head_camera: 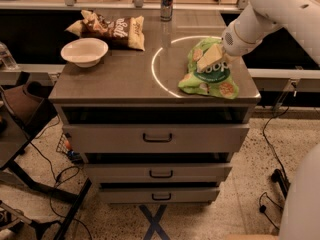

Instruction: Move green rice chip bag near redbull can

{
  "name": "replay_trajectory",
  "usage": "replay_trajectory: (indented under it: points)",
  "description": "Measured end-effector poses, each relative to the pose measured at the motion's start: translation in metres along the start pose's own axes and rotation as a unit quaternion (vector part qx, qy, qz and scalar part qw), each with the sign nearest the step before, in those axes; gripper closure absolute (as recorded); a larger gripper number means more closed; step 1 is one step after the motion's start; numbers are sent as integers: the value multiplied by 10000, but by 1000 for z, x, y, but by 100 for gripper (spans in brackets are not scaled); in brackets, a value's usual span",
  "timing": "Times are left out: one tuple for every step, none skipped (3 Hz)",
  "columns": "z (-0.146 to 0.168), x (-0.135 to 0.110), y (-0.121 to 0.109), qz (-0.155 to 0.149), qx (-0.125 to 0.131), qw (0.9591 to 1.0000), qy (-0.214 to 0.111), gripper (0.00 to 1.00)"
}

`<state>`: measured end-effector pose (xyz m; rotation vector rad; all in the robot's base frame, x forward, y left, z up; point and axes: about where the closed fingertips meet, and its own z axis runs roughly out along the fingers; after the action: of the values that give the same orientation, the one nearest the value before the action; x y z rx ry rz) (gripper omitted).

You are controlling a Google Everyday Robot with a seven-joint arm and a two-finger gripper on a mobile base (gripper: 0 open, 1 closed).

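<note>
The green rice chip bag [209, 76] lies crumpled on the right side of the cabinet top, near its front right corner. My gripper [216, 59] comes in from the upper right on the white arm and is shut on the bag's upper edge, with a cream finger [210, 58] pressed on the bag. The bag rests on the surface. The redbull can [166, 1] stands upright at the far edge of the top, well behind and to the left of the bag.
A brown-and-cream chip bag [112, 28] lies at the far left, with a white bowl [84, 51] in front of it. The cabinet top [125, 79] carries a bright ring of light. Drawers [157, 137] are below. A dark chair [20, 104] and cables stand at the left.
</note>
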<state>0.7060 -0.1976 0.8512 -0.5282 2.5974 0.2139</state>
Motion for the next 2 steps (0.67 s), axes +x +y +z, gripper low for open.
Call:
replay_trajectory:
  points:
    - [3, 0, 1, -5, -12, 10000, 18, 100]
    - [2, 0, 1, -5, -12, 10000, 19, 100]
